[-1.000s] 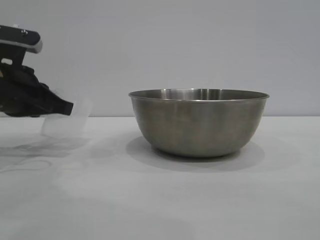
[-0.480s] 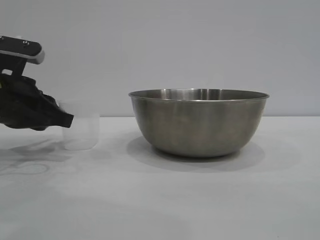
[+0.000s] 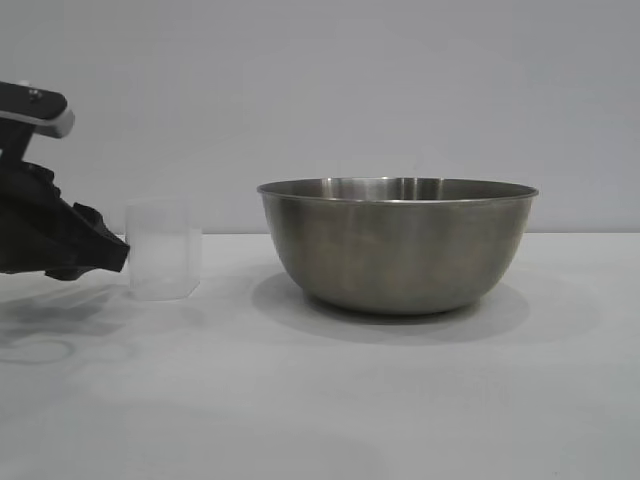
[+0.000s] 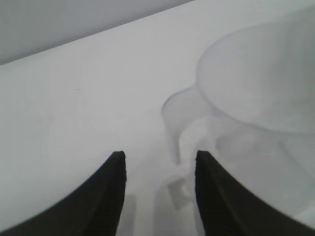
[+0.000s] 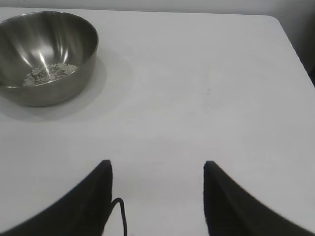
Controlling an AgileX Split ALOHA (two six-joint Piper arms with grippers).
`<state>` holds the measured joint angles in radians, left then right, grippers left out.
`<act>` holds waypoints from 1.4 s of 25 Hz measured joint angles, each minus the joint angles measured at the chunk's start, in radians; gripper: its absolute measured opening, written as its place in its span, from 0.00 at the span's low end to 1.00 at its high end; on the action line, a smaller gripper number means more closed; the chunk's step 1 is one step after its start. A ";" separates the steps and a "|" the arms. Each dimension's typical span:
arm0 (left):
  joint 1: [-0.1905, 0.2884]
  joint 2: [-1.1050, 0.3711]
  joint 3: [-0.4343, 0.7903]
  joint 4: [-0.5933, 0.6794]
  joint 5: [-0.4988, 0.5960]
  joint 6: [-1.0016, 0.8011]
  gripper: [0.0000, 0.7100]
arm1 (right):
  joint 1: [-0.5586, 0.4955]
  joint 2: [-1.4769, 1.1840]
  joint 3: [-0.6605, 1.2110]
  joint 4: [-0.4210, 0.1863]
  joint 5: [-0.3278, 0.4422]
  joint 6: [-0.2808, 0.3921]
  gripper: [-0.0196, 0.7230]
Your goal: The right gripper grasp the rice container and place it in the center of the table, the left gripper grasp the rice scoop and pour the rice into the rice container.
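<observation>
Beside the upright rice scoop (image 3: 164,249), left gripper (image 4: 158,167) released; right gripper (image 5: 156,169) spread, empty.

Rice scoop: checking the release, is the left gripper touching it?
Apart. Left wrist view shows the left gripper open, rice scoop handle beyond its fingertips.

Plain grey wall (image 3: 320,90); white table (image 3: 320,400)

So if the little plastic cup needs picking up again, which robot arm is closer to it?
Left. The left gripper sits open right beside the rice scoop, handle just ahead of its fingers. The right gripper is far off, past the rice container.
</observation>
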<state>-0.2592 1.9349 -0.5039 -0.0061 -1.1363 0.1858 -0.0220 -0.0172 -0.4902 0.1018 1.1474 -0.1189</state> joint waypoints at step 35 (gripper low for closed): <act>0.317 -1.483 -0.013 -0.047 1.432 -0.078 0.40 | 0.000 0.000 0.000 0.000 0.000 0.000 0.55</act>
<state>0.0574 0.4514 -0.5173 -0.0532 0.2953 0.1079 -0.0220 -0.0172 -0.4902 0.1018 1.1474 -0.1189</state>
